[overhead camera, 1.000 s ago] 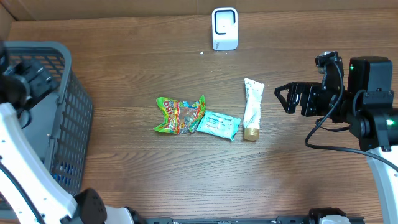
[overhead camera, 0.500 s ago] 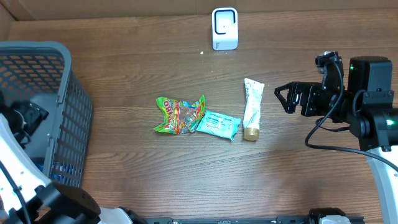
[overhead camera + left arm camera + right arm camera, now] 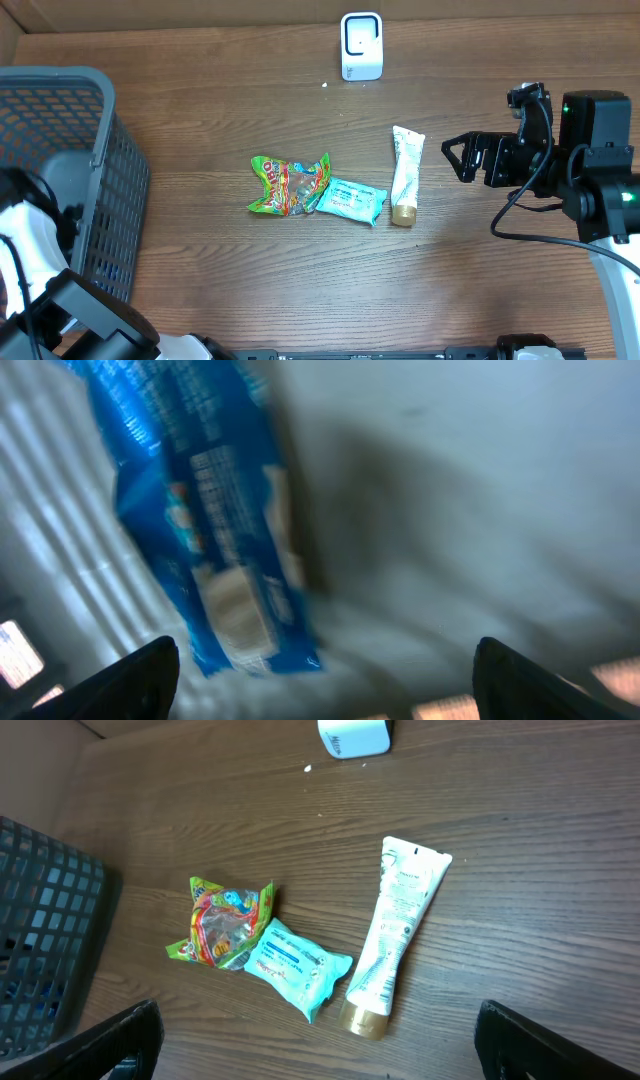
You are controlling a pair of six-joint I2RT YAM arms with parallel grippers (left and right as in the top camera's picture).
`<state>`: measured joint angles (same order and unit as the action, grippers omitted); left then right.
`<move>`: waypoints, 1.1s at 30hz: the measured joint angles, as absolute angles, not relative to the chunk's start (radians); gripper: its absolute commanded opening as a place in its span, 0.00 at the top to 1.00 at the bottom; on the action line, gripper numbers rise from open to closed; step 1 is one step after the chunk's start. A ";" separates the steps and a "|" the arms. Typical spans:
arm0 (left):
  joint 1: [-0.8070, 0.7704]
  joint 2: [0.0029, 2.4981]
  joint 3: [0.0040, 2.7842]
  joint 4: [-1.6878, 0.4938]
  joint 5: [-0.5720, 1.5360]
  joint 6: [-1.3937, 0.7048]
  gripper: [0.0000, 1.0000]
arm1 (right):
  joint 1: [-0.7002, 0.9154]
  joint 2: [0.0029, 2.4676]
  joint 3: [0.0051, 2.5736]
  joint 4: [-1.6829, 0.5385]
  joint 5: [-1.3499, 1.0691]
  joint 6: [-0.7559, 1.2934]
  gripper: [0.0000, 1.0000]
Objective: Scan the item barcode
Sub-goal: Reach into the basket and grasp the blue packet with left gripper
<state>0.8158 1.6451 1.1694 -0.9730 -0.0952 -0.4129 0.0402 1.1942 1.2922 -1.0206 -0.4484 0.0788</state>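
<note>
Packet [image 3: 215, 550] in basket [image 3: 125, 200], presumably scanned
We see left end effector [image 3: 320, 680] apart above it, right end effector [image 3: 456, 158] apart, facing the tube [image 3: 405, 175].

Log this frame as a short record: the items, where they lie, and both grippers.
table items: green snack bag, teal packet, white tube, in a row mid-table
scanner: white unit at the far edge
basket: grey basket at the left, blue packet inside
left gripper: open, above the blue packet
right gripper: open, empty, right of the white tube
</note>
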 measured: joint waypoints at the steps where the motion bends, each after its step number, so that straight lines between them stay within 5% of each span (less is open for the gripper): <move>1: 0.833 1.645 1.145 -0.953 -0.097 -0.413 0.15 | 0.040 1.194 1.292 -1.021 -0.449 0.079 0.00; 9: 0.912 1.645 1.010 -0.822 -0.103 -0.413 0.22 | 0.040 1.194 1.292 -1.021 -0.448 0.078 0.00; 12: 0.912 1.645 0.974 -0.768 -0.097 -0.419 0.62 | 0.040 1.194 1.292 -1.021 -0.448 0.079 0.00; 17: 0.910 1.640 0.967 -0.747 -0.095 -0.421 0.94 | 0.040 1.194 1.292 -1.021 -0.448 0.079 0.00; 25: 0.912 1.641 1.052 -0.873 0.017 -0.419 0.96 | 0.040 1.194 1.292 -1.021 -0.449 0.079 0.00; 33: 0.907 1.652 1.559 -1.144 0.300 -0.342 0.96 | 0.040 1.194 1.292 -1.021 -0.448 0.078 0.00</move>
